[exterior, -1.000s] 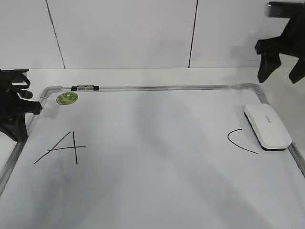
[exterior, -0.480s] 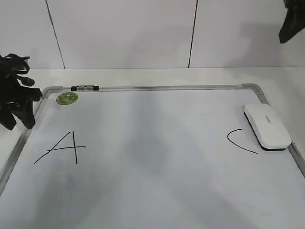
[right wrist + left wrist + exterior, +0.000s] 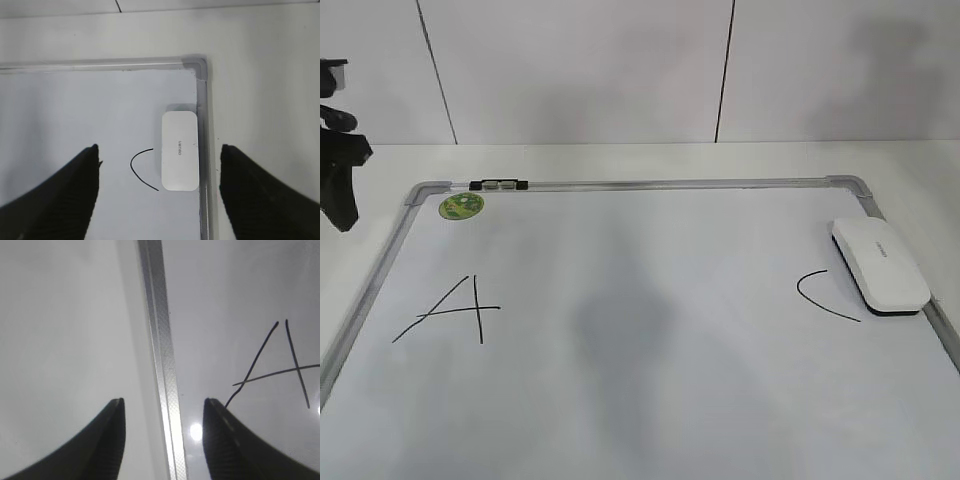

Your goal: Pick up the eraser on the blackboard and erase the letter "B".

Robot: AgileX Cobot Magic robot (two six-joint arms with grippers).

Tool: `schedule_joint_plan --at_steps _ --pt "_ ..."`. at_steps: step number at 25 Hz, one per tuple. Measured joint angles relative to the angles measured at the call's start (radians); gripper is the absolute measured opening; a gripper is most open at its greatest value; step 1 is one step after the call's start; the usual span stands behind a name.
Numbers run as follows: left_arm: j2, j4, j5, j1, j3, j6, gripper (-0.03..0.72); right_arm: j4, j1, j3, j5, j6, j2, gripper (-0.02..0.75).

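The white eraser [image 3: 880, 265] lies on the whiteboard [image 3: 670, 184] against its right frame, beside a black "C" [image 3: 823, 297]. A black "A" [image 3: 455, 312] is at the left. No letter "B" shows; the board between "A" and "C" is blank. My left gripper [image 3: 340, 205] is open and empty, off the board's left edge; in the left wrist view its jaws [image 3: 162, 405] straddle the frame [image 3: 160, 340] next to the "A" [image 3: 280, 365]. My right gripper [image 3: 159, 150] is open and empty, high above the eraser [image 3: 179, 150] and "C" [image 3: 140, 167]; it is out of the exterior view.
A round green sticker [image 3: 461, 206] sits in the board's far left corner. A small black-and-silver clip [image 3: 498, 184] sits on the top frame. The board lies on a white table in front of a white panelled wall.
The right arm has lifted out of the exterior view at the top right. The left arm has risen and drawn back to the left edge. The eraser has not moved.
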Motion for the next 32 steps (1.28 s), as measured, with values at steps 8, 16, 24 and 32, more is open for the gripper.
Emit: schedule_joint_plan --at_steps 8,16,24,32 --pt "-0.199 0.005 0.008 0.000 0.000 0.000 0.360 0.058 0.000 0.095 0.002 0.001 -0.212 0.591" --pt "-0.537 0.006 0.024 0.000 0.138 0.000 0.360 0.059 0.000 0.396 0.009 0.002 -0.521 0.590" --pt "-0.884 0.033 0.037 0.000 0.348 0.000 0.354 0.059 0.000 0.607 0.013 0.002 -0.779 0.590" --pt "-1.252 0.041 0.049 0.000 0.538 0.000 0.349 0.064 0.000 0.673 0.017 0.002 -0.853 0.589"
